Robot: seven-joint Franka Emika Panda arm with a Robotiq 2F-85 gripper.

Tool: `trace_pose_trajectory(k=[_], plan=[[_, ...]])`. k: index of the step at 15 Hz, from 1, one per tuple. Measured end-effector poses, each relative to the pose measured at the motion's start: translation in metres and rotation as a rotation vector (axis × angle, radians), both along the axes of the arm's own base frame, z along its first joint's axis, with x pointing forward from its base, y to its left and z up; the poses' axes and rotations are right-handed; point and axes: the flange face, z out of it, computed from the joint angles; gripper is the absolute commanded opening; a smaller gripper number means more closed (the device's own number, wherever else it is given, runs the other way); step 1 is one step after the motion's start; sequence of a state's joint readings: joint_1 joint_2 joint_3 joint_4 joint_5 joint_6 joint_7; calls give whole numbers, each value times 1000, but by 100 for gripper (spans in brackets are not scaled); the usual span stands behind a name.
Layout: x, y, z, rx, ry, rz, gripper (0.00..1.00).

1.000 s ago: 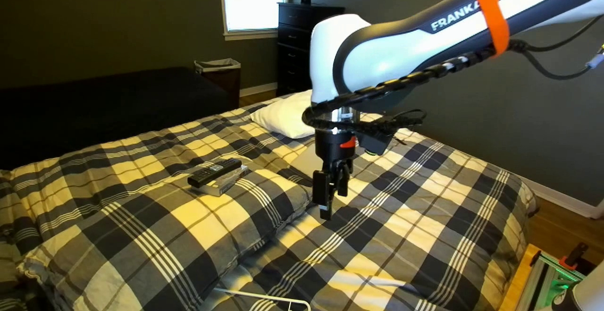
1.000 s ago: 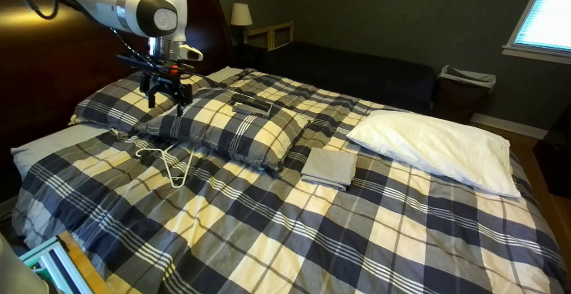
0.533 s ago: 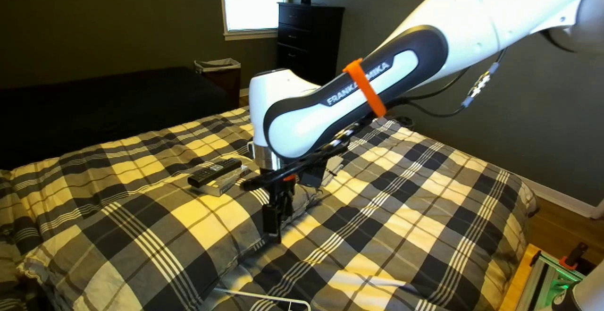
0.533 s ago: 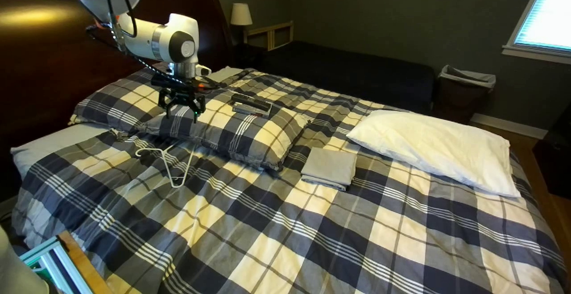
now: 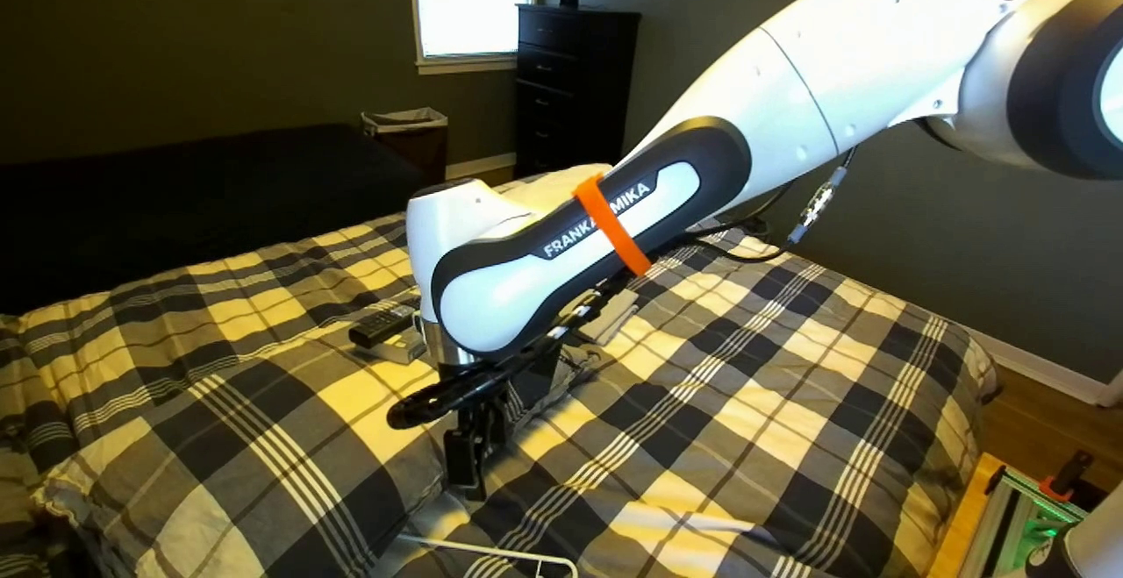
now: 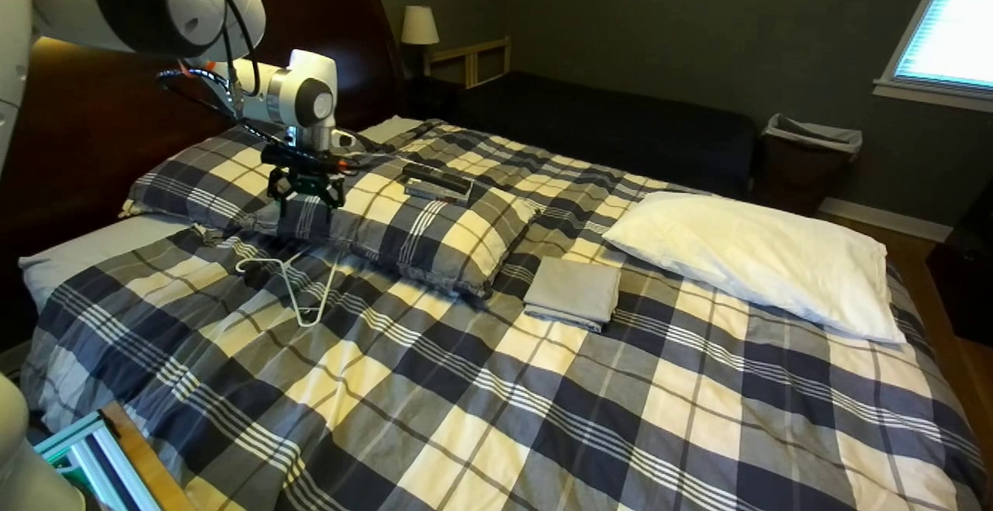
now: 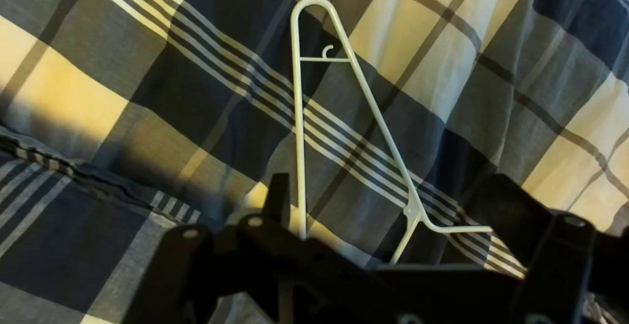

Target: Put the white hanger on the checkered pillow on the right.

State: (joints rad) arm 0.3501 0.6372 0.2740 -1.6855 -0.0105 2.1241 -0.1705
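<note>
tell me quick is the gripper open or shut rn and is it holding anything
Gripper: open, jaws apart, holding nothing; the white hanger lies ungripped on the bedspread.

The white hanger [image 7: 299,117] lies flat — beside a checkered pillow [image 6: 403,226].

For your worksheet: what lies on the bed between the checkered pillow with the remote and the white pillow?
A folded grey cloth lies between the checkered pillow and the white pillow, slightly toward the viewer; an exterior view shows it whole.

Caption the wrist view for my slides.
Open black hand partly hides a slim white triangular hanger on a checkered fabric bedspread.
</note>
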Motion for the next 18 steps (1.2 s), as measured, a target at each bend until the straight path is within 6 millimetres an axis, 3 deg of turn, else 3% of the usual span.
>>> trace_pose_trajectory(k=[4,10,15,16,18], plan=[[-1,6,-12,15,-52,17,100],[-41,6,-95,61,-165,49,100],[-29,-11,-137,90,-242,-42,99],[-25,-15,-142,85,-245,-56,91],[-20,-20,-149,77,-245,-74,84]])
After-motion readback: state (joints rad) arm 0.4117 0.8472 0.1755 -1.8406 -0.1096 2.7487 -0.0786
